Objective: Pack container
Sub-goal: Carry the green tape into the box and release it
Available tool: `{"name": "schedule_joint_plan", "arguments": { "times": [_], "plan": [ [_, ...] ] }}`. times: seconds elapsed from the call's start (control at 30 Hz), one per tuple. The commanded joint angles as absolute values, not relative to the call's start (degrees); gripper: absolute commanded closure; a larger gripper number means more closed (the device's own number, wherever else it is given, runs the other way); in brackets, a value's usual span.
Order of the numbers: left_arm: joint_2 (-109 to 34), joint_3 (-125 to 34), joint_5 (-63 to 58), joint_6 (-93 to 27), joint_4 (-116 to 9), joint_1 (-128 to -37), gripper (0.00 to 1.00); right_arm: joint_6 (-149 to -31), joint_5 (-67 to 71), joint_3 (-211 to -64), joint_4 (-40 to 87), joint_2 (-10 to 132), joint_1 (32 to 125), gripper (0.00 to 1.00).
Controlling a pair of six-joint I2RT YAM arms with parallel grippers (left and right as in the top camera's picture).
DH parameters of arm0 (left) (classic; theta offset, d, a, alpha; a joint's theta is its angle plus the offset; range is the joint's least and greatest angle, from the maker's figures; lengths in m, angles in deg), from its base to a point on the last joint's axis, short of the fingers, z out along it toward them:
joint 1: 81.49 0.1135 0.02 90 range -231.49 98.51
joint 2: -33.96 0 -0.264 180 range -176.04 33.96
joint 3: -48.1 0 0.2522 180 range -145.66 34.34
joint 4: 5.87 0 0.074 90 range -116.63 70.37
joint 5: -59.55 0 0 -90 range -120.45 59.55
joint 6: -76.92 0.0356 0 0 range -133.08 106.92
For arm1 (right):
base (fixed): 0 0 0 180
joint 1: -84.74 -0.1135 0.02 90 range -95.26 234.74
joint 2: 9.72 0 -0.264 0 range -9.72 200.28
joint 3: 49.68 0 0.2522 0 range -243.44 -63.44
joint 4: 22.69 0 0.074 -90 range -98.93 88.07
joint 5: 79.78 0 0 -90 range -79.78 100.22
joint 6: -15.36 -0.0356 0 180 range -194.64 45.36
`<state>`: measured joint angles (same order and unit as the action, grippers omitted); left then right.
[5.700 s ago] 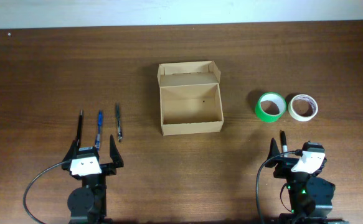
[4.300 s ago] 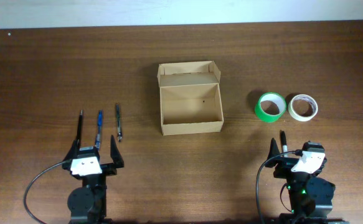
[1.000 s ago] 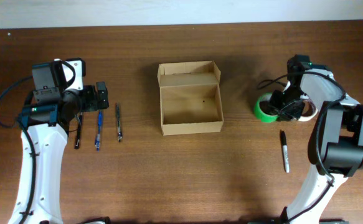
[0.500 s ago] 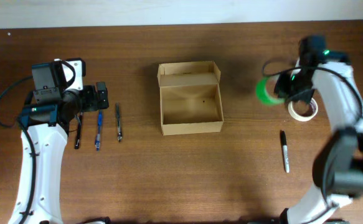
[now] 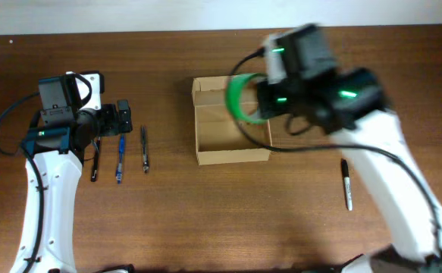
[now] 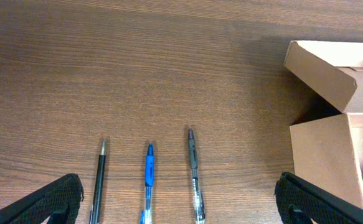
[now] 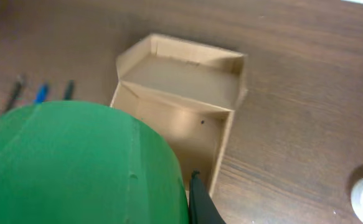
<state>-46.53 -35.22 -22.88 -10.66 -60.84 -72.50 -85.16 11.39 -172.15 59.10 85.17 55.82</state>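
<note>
The right tool (image 5: 270,97) is clenched on a green ring-shaped roll of tape (image 7: 75,162), which covers the lower left of its wrist view. Just beyond and below sits the tan rectangular cardboard box (image 7: 187,81), open with its flap hinged back, in the middle of the brown wooden surface (image 5: 205,220). Overhead, the roll hangs over the box's right side, so release looks close. Farther off, the left tool (image 5: 123,119) hangs spread and empty over three slim pens (image 6: 149,180).

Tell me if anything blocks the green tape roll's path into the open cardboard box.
Nothing visible does. The round green tape roll, held by the right hand, hangs over the small tan cardboard box, whose flap lid is folded back; no object shows inside.
</note>
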Motion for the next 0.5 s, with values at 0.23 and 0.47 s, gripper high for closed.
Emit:
{"name": "schedule_joint_plan", "arguments": {
  "times": [0.23, 0.47],
  "plan": [
    [-46.7, -36.3, -21.9, -9.7, -60.9, -72.3, 0.01, -83.9, 14.8, -171.6, 55.1, 105.1, 52.4, 0.96],
    [-46.7, -36.3, -21.9, -9.7, -60.9, -72.3, 0.01, -83.9, 12.9, -171.6, 53.6, 113.2, 52.4, 0.96]
  ]
}}
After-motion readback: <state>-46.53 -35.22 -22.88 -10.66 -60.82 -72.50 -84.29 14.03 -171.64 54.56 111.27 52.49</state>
